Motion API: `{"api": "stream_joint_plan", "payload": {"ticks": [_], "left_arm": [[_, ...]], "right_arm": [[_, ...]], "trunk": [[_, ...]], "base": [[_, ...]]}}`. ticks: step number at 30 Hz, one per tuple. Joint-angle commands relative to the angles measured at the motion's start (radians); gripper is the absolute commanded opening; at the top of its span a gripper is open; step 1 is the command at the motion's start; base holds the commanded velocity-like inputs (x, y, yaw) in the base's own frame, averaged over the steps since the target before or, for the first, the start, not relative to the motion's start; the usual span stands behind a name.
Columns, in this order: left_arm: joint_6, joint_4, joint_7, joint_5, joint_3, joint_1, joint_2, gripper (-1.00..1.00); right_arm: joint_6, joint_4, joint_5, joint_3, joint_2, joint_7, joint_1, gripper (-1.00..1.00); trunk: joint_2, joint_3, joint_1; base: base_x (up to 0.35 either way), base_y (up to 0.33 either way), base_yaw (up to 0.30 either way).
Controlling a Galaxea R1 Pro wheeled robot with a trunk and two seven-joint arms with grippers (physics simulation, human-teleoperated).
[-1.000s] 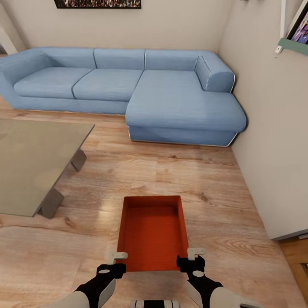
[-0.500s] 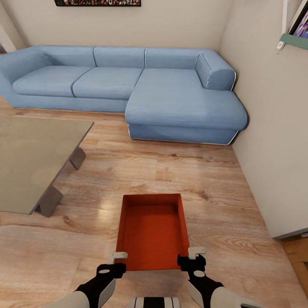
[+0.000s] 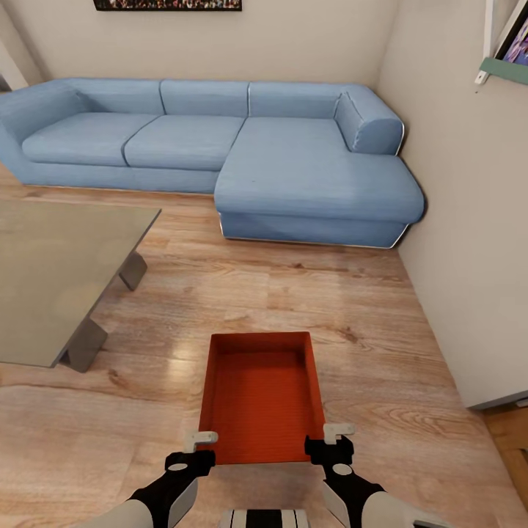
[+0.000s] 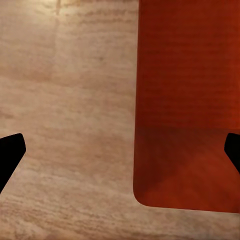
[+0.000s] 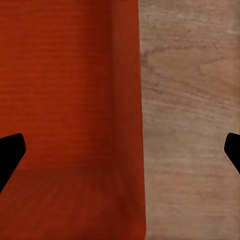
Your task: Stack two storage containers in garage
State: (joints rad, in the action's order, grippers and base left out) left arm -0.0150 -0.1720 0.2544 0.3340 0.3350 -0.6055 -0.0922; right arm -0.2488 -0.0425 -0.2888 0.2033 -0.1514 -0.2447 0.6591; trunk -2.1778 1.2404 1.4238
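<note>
Container (image 3: pixel 262 400) sits on living-room wood floor (image 3: pixel 352 323), near the blue sofa (image 3: pixel 315 176). Left tool (image 3: pixel 199 440) and right tool (image 3: pixel 337 433) both open, straddling its near corners, nothing gripped yet. Early stage by my read: no pickup, garage trip and stacking all left.

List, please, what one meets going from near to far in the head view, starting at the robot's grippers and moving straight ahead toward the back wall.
Left gripper and right gripper → red-orange storage container → bare wood plank flooring → blue sectional sofa → beige wall with a dark picture.
</note>
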Motion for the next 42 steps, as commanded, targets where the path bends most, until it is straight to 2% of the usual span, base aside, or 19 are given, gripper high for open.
{"api": "stream_joint_plan", "payload": {"ticks": [1,42], "left_arm": [[-0.002,0.000,0.005,0.010,0.009,0.000,0.000,1.00],[-0.002,0.001,0.006,0.013,0.007,0.000,0.003,1.00]], "right_arm": [[-0.002,0.001,-0.010,0.008,0.000,-0.004,0.001,1.00],[-0.004,0.001,-0.013,0.007,0.003,-0.004,0.000,1.00]], "trunk": [[0.000,0.001,0.000],[0.000,0.001,0.000]], "base": [[0.000,0.000,0.000],[0.026,0.000,0.000]]}}
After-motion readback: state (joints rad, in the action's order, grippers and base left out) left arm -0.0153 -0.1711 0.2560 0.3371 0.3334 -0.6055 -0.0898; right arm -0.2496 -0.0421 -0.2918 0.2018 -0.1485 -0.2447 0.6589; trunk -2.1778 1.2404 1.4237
